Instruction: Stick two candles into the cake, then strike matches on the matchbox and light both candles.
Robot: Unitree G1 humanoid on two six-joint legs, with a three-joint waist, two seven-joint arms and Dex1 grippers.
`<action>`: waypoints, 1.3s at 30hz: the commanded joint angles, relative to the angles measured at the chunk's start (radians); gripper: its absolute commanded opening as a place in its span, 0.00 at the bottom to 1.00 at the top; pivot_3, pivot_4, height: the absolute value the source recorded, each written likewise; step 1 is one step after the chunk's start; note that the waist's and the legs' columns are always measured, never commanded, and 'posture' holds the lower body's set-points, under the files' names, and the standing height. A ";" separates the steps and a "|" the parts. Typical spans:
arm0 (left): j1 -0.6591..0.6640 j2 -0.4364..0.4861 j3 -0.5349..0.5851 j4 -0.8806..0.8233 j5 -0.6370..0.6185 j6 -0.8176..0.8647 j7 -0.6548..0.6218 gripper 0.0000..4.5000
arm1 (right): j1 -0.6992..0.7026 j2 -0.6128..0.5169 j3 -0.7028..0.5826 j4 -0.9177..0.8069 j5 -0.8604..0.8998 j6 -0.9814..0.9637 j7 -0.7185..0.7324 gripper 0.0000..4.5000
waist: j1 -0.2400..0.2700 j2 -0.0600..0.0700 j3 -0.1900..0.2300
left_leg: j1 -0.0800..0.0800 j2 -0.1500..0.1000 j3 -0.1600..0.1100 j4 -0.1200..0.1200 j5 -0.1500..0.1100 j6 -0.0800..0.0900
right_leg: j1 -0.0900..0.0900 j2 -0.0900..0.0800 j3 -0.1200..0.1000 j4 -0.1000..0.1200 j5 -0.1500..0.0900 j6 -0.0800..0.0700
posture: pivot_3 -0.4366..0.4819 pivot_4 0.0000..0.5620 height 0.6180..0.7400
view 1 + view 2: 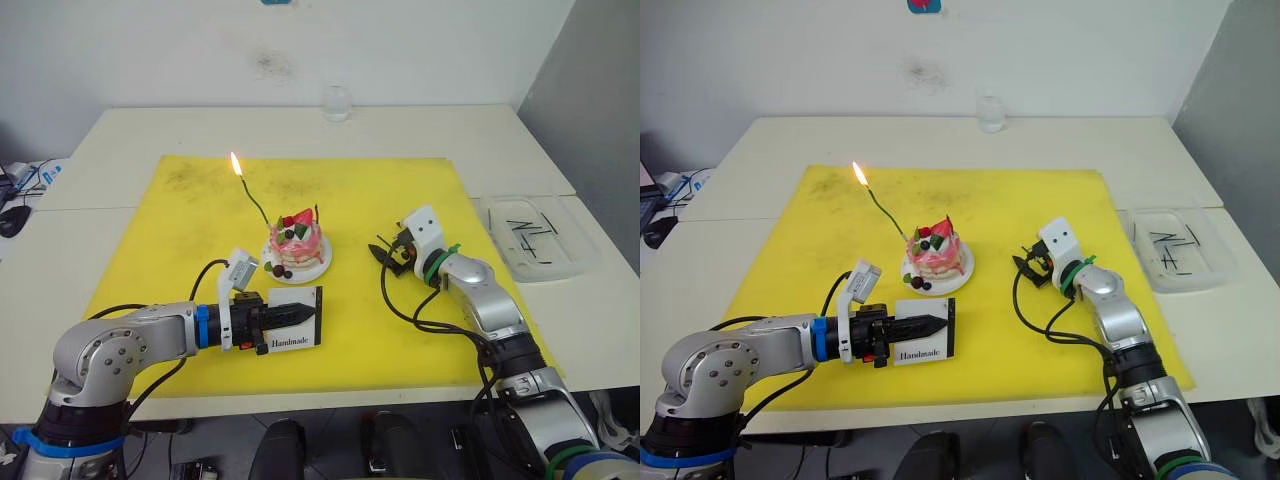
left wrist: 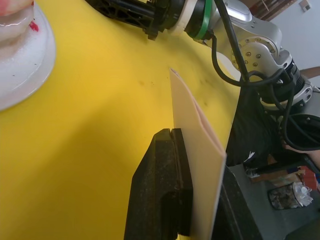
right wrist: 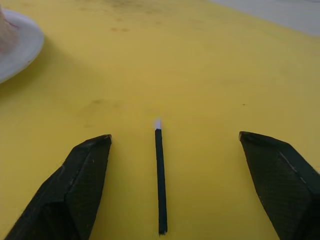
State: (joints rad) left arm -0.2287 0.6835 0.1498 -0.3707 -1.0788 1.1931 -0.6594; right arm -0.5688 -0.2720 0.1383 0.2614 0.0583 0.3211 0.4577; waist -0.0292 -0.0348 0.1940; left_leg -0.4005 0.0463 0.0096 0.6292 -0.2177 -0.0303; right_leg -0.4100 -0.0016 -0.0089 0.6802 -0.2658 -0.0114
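Right wrist view: match point(image 3: 159, 180) lies between open right gripper point(image 3: 175, 145) fingers.

A bright yellow mat point(image 1: 180, 250) covers the cream worktop point(image 1: 120, 140). The cake point(image 1: 294, 243) has pink icing and a red strawberry. The white matchbox point(image 1: 297, 318) bears black "Handmade" lettering. The green candle point(image 1: 256, 207) carries an orange-yellow flame.

The cake point(image 3: 10, 40) is cut off by the wrist view's edge.
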 commanded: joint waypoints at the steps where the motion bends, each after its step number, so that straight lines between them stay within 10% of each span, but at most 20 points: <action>1: -0.012 0.007 0.017 -0.013 -0.020 -0.003 -0.006 0.00 | -0.010 0.002 -0.028 -0.007 -0.011 0.035 -0.037 0.64 | 0.000 0.000 0.000 | 0.000 0.000 0.000 0.000 0.000 0.000 | 0.000 0.000 0.000 0.000 0.000 0.000 | 0.48 0.27 1.00; 10: -0.012 0.009 0.011 -0.012 -0.013 -0.006 -0.013 0.00 | 0.011 0.009 -0.012 -0.069 -0.008 0.084 -0.036 0.01 | 0.002 0.000 0.000 | 0.000 0.000 -0.001 0.000 0.000 0.000 | 0.001 -0.001 0.000 0.000 0.000 0.000 | 0.48 0.27 1.00; 28: -0.037 -0.001 -0.004 -0.007 -0.030 0.010 -0.016 0.00 | 0.290 -0.149 -0.054 -0.712 0.118 0.375 0.056 0.01 | 0.005 0.000 0.000 | 0.000 0.000 -0.002 0.000 0.000 0.000 | 0.000 -0.001 0.000 -0.001 0.000 0.000 | 0.48 0.27 1.00; 39: -0.084 -0.013 -0.050 0.018 -0.029 0.022 -0.032 0.00 | 0.411 -0.092 -0.034 -0.607 0.053 0.204 -0.023 0.01 | 0.000 0.000 0.000 | 0.000 -0.001 -0.002 0.000 0.000 0.000 | 0.000 0.000 -0.001 0.000 0.000 0.000 | 0.48 0.27 1.00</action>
State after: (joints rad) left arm -0.2952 0.6711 0.1003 -0.3430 -1.0951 1.2154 -0.6711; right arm -0.1661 -0.3691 0.1028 -0.3459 0.1206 0.5591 0.4487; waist -0.0291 -0.0348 0.1940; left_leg -0.4004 0.0456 0.0080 0.6291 -0.2177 -0.0303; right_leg -0.4100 -0.0012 -0.0096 0.6797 -0.2658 -0.0112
